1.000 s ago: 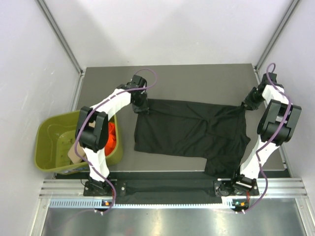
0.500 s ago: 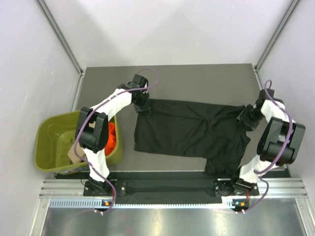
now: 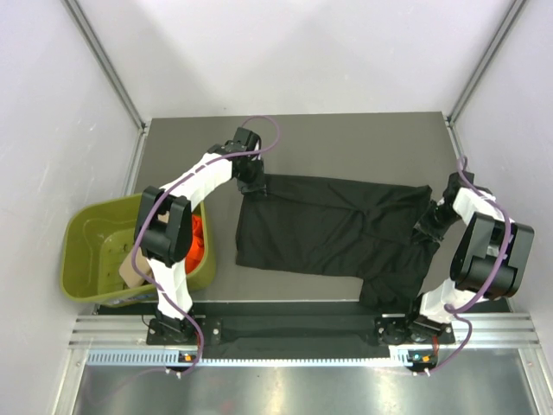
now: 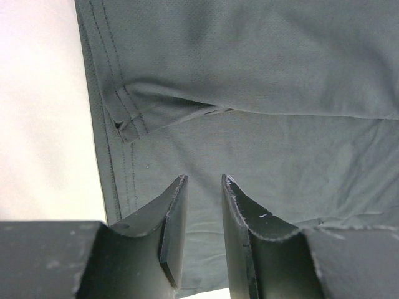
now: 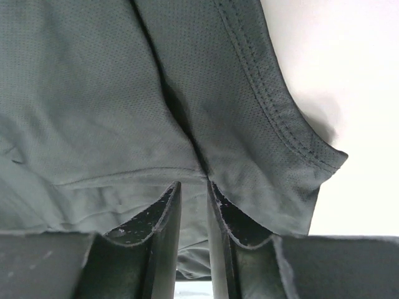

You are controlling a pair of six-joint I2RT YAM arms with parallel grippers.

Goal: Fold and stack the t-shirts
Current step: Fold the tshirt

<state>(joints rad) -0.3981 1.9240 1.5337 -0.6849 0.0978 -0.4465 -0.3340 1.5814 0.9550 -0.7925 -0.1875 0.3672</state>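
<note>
**Black tee spread out, both arms on its edges**

The black shirt lies mostly flat on the matte dark-grey table, with one sleeve flopping toward the near edge. Up close it's a fine mesh knit with a double-stitched hem.

The left gripper sits on the far-left corner, jaws a narrow gap apart over the cloth. Honestly can't tell if it's pinching any.

The right gripper is at the right edge, jaws slightly open over a raised crease of the fabric.

An orange-red shirt sits bunched in the olive plastic tub off the table's left side. Plain white walls all around.
</note>
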